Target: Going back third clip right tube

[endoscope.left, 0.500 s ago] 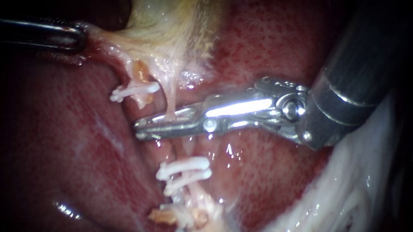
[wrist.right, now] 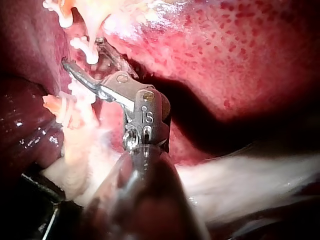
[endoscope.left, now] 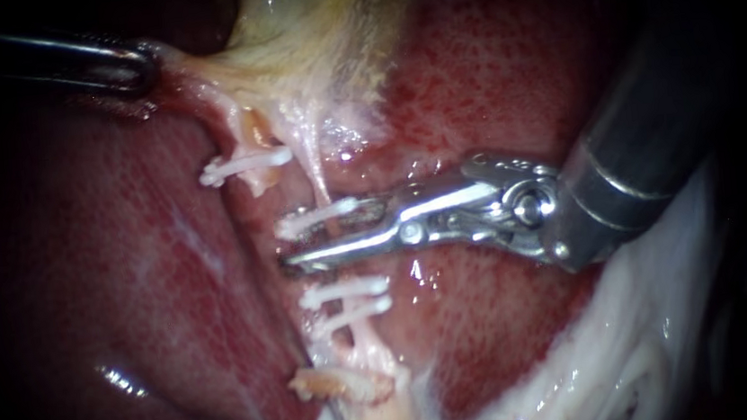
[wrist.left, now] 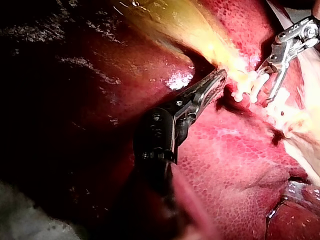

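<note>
Right instrument (endoscope.left: 326,235) retreated rightward, jaws apart around clip (endoscope.left: 316,218).

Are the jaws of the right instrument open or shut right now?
Open. The endoscope view shows a clear gap between the jaws of the right instrument, with the thin tube crossing it.

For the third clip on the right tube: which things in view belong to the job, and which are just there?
In the job: right instrument, jaws open; right tube; top clip on it; two lower clips.
Just there: left instrument, shut on gallbladder; left tube, already clipped and cut; liver.
</note>
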